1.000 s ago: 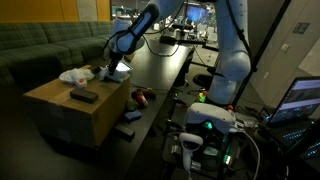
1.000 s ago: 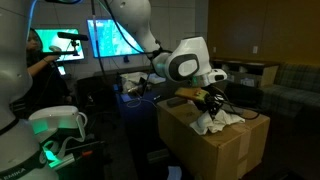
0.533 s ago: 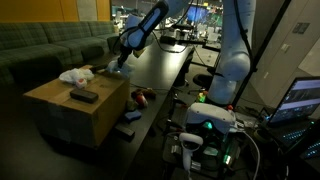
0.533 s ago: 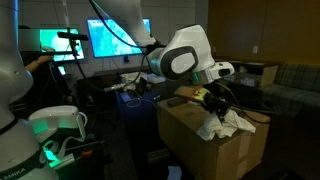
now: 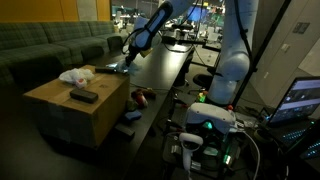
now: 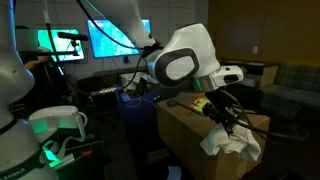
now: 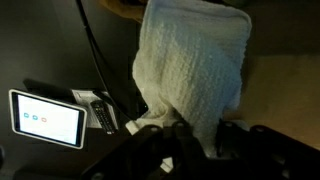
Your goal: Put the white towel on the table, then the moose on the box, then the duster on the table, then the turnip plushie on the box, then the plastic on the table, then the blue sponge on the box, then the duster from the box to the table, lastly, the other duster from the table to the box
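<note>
Wrist view: gripper (image 7: 195,132) clenched on the white towel (image 7: 190,62). The cloth is pinched at one end and hangs bunched below the gripper. Dark surface on one side of it, pale tan surface on the other.

Towel location: in the gripper, at the box's corner. In an exterior view it dangles from the gripper (image 6: 226,116) as a bunched white mass (image 6: 232,143) at the box's corner. In an exterior view the gripper (image 5: 128,52) sits above the table (image 5: 165,70), at its edge nearest the box (image 5: 60,115). Towel too small there to make out clearly.

Progress, as judged: step one is under way. Towel lifted, not yet laid on the black top. Every later step looks undone. A white lump (image 5: 75,75) lies by the box top's far edge and a dark flat slab (image 5: 84,96) near its middle. Cannot tell which task items these are. A small reddish thing (image 5: 140,97) lies on the table by the edge facing the box.

View differences:
- The wrist view best shows the pinch itself, plus a lit tablet (image 7: 45,118) on the dark surface.
- Only the exterior view down the table's length shows the whole box top and what remains on it.
- The exterior view from beside the box shows the towel's hang best, but the arm blocks most of the box top.
</note>
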Controlling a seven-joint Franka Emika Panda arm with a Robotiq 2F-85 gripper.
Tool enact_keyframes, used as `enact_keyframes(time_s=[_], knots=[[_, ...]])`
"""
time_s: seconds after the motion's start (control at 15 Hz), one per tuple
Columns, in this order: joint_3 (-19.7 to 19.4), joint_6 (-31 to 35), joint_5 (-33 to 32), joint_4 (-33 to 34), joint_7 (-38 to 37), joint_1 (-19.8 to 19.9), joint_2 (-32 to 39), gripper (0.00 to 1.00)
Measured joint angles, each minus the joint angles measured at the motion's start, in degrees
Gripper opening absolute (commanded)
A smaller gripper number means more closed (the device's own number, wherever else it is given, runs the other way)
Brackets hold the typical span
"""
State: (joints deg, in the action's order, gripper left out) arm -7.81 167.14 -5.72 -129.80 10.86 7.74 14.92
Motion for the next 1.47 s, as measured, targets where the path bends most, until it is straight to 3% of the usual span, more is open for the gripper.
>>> enact_keyframes(time_s=[0.33,0.73,1.13,1.2,1.33,1.47], knots=[[-1.3,2.5,-1.6,-2.0,-0.9,0.4,-0.5,0.06],[-7.3,4.2,-6.7,-2.4,-7.4,-1.6,1.1,0.06],[-5.9,4.3,-5.7,1.4,-8.1,-1.5,7.1,0.06],[-5.1,4.3,-5.0,2.5,-8.1,-1.4,8.3,0.48],[-3.6,4.3,-3.7,4.7,-8.1,-1.1,10.5,0.55],[-2.7,4.3,-2.6,6.7,-8.1,-0.7,12.4,0.71]])
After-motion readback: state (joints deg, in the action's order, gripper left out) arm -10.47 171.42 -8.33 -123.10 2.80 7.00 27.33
